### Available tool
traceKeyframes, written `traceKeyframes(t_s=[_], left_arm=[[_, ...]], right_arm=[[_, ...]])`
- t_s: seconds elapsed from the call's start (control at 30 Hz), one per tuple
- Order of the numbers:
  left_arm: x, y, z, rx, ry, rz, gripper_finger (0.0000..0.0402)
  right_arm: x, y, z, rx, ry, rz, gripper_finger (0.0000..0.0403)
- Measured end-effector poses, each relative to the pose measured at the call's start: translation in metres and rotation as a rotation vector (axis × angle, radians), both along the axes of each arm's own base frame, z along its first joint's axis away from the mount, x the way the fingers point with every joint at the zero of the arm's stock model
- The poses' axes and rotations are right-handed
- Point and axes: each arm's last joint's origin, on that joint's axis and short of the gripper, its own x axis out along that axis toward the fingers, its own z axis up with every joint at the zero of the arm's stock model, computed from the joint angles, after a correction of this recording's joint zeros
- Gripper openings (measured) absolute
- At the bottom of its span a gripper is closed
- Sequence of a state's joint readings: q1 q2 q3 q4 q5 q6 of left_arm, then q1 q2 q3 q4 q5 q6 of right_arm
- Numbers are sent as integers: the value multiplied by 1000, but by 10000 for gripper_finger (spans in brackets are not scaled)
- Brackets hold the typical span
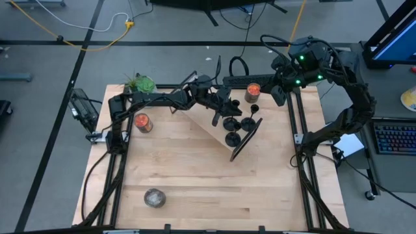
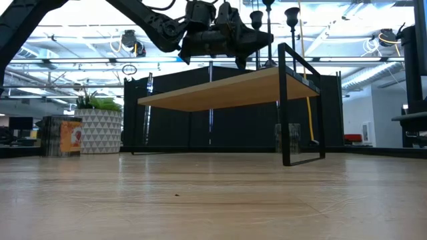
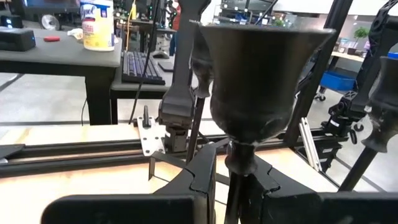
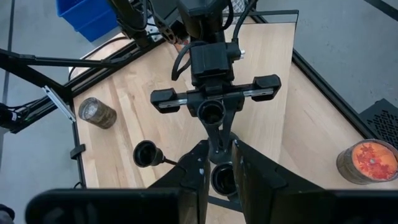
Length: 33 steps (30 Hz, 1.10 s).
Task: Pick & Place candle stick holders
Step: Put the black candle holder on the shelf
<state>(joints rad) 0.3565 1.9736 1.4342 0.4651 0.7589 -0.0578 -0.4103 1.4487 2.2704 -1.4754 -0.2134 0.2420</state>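
Observation:
A small wooden shelf (image 1: pixel 211 130) with a black frame stands mid-table. My left gripper (image 1: pixel 224 112) reaches over it from the left and is shut on a black goblet-shaped candle stick holder (image 3: pixel 261 74). In the right wrist view this holder's cup (image 4: pixel 211 112) shows from above. Two more holders (image 1: pixel 247 123) (image 1: pixel 233 138) stand on their round bases on the shelf top. My right gripper (image 1: pixel 279 96) hovers higher, at the far right by an orange-topped jar. Its fingers (image 4: pixel 193 174) stand a narrow gap apart and hold nothing. My left gripper pinches the holder's thin stem (image 3: pixel 239 163), just below the cup, between its two fingers (image 3: pixel 202 180). The fingers come roughly level from the table's left and lie across the stem. The holder stands upright. Its base shows beside the fingers, but I cannot tell whether it rests on the shelf.
An orange-topped jar (image 1: pixel 252 91) stands at the far edge and another (image 1: pixel 142 122) at the left. A grey-lidded jar (image 1: pixel 154 197) stands near the front left. A potted plant (image 1: pixel 140 83) is at the far left corner. Bare wood (image 1: pixel 260 195) lies toward the near edge.

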Motion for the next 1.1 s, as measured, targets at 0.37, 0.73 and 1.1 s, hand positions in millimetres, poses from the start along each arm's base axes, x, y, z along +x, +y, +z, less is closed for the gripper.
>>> traceKeyframes(t_s=[0.37, 0.73, 1.1], left_arm=[[-1, 0, 0, -28, 14, -24, 43], [-3, 1, -5, -66, 88, -17, 115], [-14, 6, 2, -96, 165, -6, 178]], right_arm=[[0, 0, 0, -4, 0, 4, 59], [0, 0, 0, -13, 3, 13, 59], [0, 0, 0, -18, 4, 18, 59]])
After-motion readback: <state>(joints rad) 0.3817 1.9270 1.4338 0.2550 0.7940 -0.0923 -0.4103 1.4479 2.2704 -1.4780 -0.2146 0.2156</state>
